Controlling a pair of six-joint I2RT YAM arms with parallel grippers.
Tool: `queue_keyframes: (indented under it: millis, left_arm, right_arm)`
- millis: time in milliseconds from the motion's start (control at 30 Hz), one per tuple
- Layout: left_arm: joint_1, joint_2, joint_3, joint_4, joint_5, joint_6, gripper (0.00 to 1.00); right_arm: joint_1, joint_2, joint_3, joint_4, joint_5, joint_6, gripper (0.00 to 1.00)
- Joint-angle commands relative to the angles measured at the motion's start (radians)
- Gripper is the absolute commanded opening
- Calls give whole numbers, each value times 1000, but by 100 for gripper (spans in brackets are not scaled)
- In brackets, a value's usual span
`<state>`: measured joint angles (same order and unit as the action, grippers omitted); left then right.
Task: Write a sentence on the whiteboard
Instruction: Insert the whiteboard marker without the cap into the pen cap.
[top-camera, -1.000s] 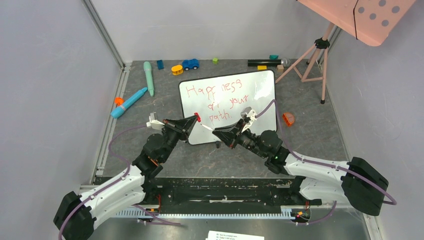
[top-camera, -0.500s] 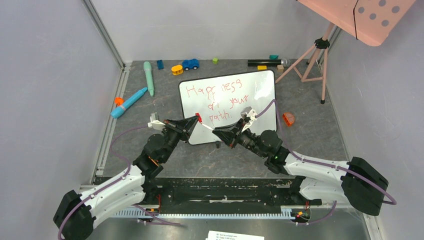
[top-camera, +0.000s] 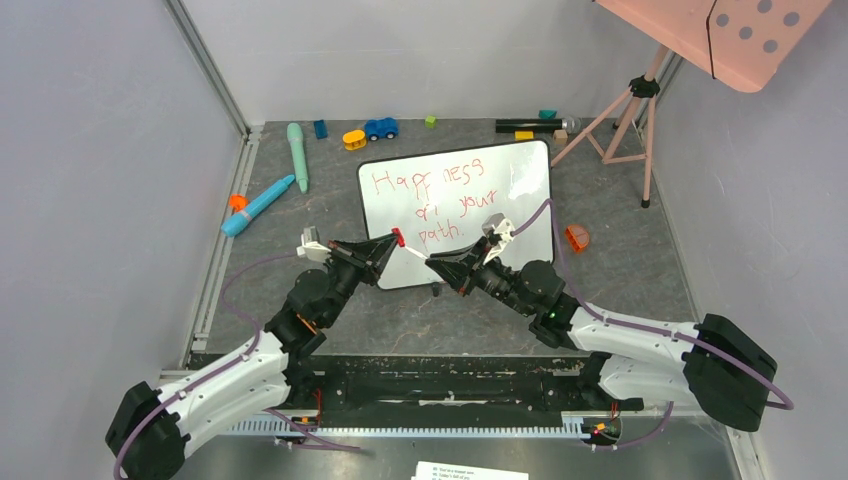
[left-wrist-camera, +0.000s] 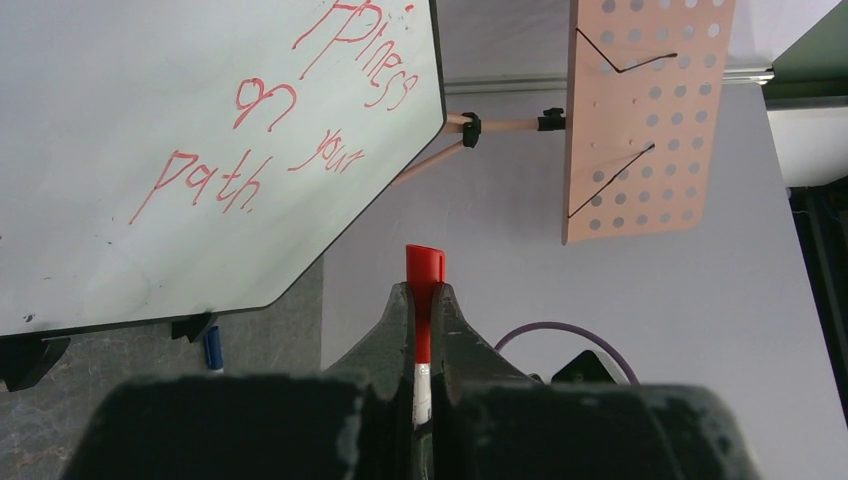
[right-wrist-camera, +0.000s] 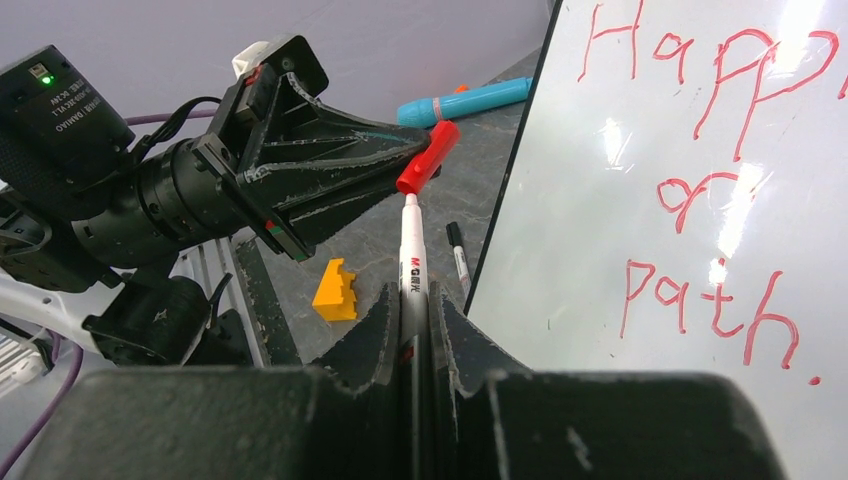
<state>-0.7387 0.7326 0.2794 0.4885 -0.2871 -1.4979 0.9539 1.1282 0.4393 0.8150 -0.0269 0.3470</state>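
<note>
The whiteboard (top-camera: 510, 190) lies flat at mid table; it also shows in the left wrist view (left-wrist-camera: 120, 120) and the right wrist view (right-wrist-camera: 600, 250). The sentence (top-camera: 430, 205) is in red, three lines, "Happiness on your path." (left-wrist-camera: 260, 140) (right-wrist-camera: 720, 200). My right gripper (top-camera: 432, 264) (right-wrist-camera: 410, 300) is shut on a white marker (top-camera: 415, 255) (right-wrist-camera: 411, 260) over the board's near left corner. My left gripper (top-camera: 390, 240) (left-wrist-camera: 424, 295) is shut on the marker's red cap (top-camera: 397, 237) (left-wrist-camera: 424, 265) (right-wrist-camera: 430, 155). The cap meets the marker's tip end at a slight angle.
Two teal pens (top-camera: 258, 205) (top-camera: 297, 155) lie left. A blue toy car (top-camera: 381, 128), a yellow piece (top-camera: 354, 139) and a black marker (top-camera: 530, 126) lie at the back. A tripod (top-camera: 625, 110) carries the pink dotted panel (top-camera: 740, 35). An orange piece (top-camera: 576, 237) lies right. A small pen (right-wrist-camera: 458, 255) and a yellow block (right-wrist-camera: 336, 290) lie below the grippers.
Almost nothing differs. The left arm has shifted very slightly; both grippers keep their hold at the same spot.
</note>
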Motion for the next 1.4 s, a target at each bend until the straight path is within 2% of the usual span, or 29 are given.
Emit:
queue_keyframes:
  millis: [0, 400, 633, 833, 1000, 1167, 1367]
  left_arm:
    - [-13, -20, 38, -15, -18, -27, 2]
    - [-45, 9, 60, -6, -38, -21, 2]
    - [-189, 107, 175, -17, -223, 117, 2]
    - [-267, 223, 186, 114, -311, 140, 2]
    - [-311, 315, 231, 211, -299, 215, 2]
    - [-368, 356, 288, 235, -256, 352, 2]
    - [-405, 401, 317, 169, -153, 357, 2]
  right_arm:
    - [5, -21, 33, 42, 21, -23, 0]
    - [5, -10, 36, 47, 67, -40, 0]
    - [21, 0, 26, 109, 207, -83, 0]
    - [26, -2, 2, 202, 303, -166, 0]
    - [32, 29, 2, 256, 344, -258, 0]
    - [33, 27, 6, 277, 377, -313, 0]
    - [30, -10, 17, 188, 348, -366, 0]
